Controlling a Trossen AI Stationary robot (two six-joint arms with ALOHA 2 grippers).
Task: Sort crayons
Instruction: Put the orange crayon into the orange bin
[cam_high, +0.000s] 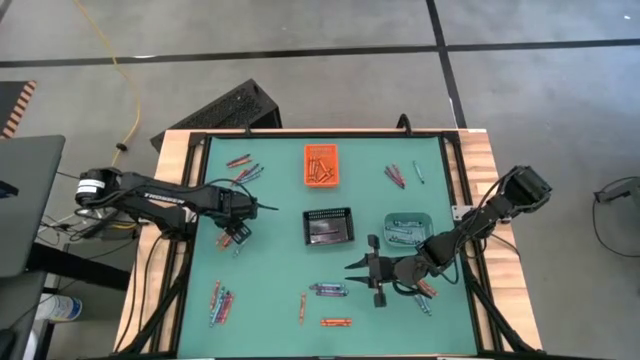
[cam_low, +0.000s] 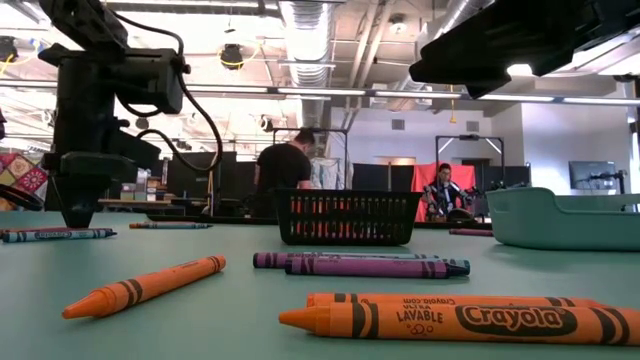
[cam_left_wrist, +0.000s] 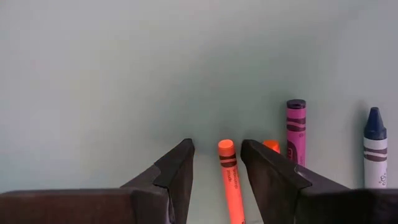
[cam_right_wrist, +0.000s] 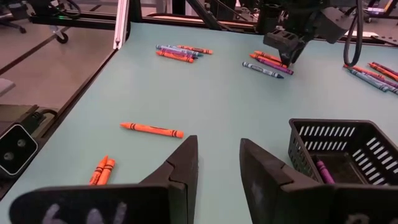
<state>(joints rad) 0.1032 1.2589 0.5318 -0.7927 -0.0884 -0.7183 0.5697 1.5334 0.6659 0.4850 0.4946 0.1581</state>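
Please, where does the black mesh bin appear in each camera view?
High view: the black mesh bin sits in the picture's middle.
Low view: centre, behind the purple crayons.
Left wrist view: not in it.
Right wrist view: right edge, partly cut off.
Shared landmark: the left gripper, left of the bin in high and low views, beyond it in the right wrist view.

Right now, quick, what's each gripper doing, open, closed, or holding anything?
Left gripper: open, fingers straddling an orange crayon on the mat, not yet closed on it.
Right gripper: open, holding nothing, beside the black mesh bin.
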